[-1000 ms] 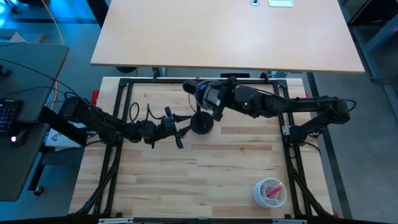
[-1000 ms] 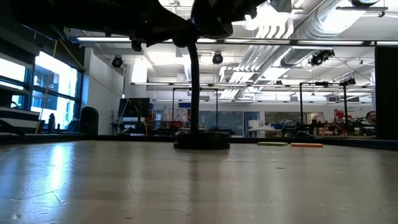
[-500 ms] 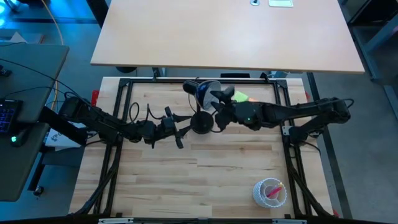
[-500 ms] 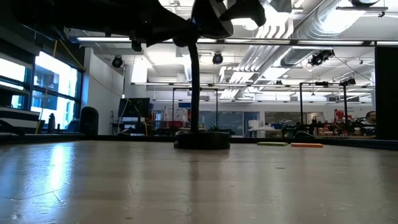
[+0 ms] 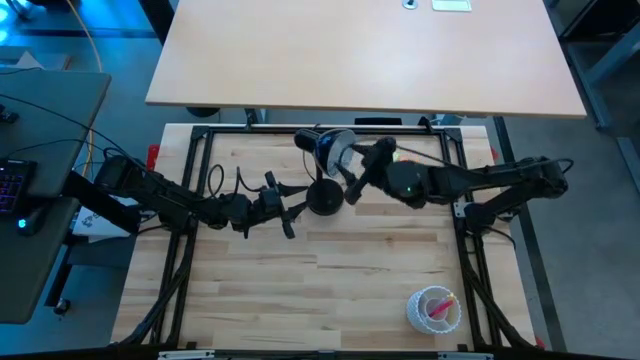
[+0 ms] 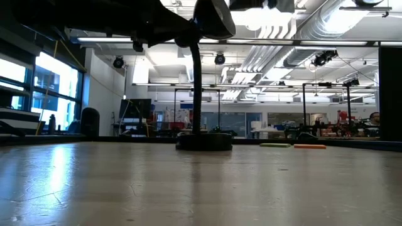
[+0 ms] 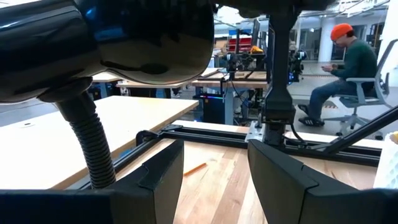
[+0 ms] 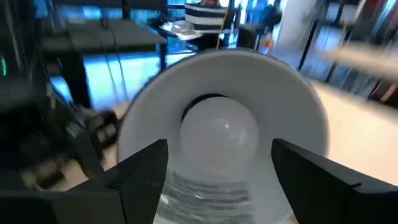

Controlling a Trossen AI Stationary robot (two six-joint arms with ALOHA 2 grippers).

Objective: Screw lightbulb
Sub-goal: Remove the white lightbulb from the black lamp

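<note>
Right gripper [image 5: 352,168] has backed off from the lamp head [image 5: 335,147] since a second ago; fingers spread, holding nothing. Lightbulb [image 8: 219,132] sits inside the lamp head, free of both fingers. Left gripper [image 5: 296,200] unchanged beside the lamp base [image 5: 324,198], fingers parted, nothing between them.

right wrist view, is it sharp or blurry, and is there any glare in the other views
Right wrist view: the lightbulb inside the lamp head reads fairly clearly, but the room behind is smeared. Low view: bright ceiling lights blow out, and window light leaves a sheen on the table. High view: evenly lit, with a blue glow at the far left corner.
</note>
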